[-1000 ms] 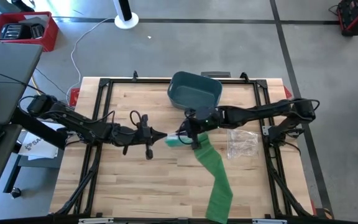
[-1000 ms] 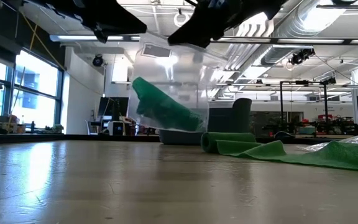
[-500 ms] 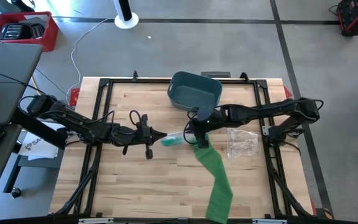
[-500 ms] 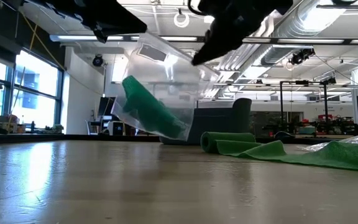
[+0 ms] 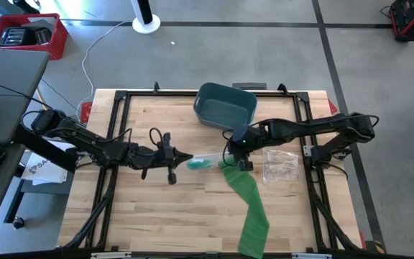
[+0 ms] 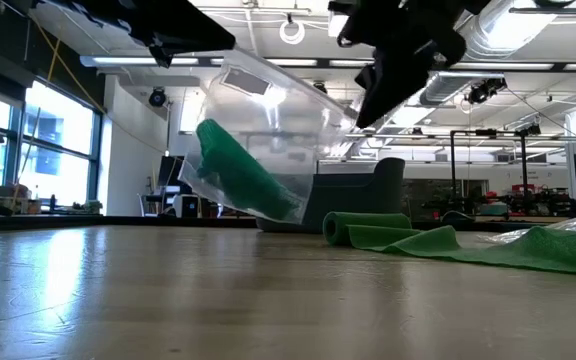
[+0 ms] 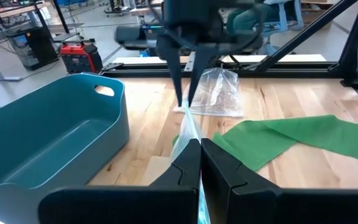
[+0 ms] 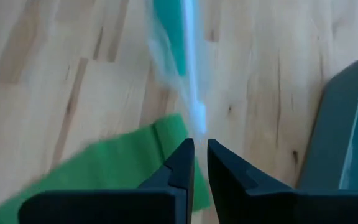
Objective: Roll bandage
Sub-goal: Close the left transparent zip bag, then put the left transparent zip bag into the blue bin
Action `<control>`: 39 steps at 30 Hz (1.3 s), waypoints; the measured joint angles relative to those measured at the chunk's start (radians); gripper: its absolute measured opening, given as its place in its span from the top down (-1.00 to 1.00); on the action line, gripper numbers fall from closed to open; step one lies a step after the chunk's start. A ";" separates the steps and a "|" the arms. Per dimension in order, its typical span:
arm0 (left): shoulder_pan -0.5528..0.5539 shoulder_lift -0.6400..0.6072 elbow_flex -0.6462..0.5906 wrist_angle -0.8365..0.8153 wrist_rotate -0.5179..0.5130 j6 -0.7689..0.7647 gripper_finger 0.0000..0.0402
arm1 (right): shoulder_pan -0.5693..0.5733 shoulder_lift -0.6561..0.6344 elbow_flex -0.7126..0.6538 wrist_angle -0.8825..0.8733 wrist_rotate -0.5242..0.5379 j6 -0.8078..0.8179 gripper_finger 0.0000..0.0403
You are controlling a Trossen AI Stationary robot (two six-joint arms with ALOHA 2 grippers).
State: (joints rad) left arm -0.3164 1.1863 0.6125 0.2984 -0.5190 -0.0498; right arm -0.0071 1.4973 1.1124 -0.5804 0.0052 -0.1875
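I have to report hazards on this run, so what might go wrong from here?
1. The clear bag with a green roll hangs from the shut left pincer alone; the right pincer has just opened, so the bag could swing or slip.
2. The unrolled bandage reaches the table's front edge and may slide off.

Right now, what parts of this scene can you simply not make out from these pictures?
- The far end of the green flat bandage strip: cut off by the high view's bottom edge.
- Whether the right gripper grips the clear plastic bag: blurred in the right wrist view.
- Contents of the second crumpled clear bag: too small.
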 joint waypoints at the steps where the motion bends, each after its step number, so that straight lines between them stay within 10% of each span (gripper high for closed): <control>1: -0.001 0.000 0.000 0.001 0.000 0.000 1.00 | 0.000 0.001 -0.001 0.011 0.000 0.001 0.83; 15: 0.000 0.000 0.000 0.005 0.000 0.000 1.00 | 0.000 -0.054 0.002 0.058 -0.011 -0.039 0.23; 25: 0.002 0.000 0.000 0.042 0.000 0.001 1.00 | 0.000 0.025 0.003 0.308 -0.123 -0.053 0.18; 34: 0.004 0.000 0.000 0.044 -0.024 0.001 0.97 | -0.013 0.084 0.003 0.370 -0.112 -0.067 0.90; 39: 0.004 0.001 0.000 0.027 -0.143 -0.001 0.78 | -0.087 0.048 0.005 0.320 -0.030 0.024 0.98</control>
State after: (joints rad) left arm -0.3122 1.1870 0.6125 0.3250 -0.6618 -0.0510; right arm -0.0946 1.5457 1.1174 -0.2605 -0.0249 -0.1632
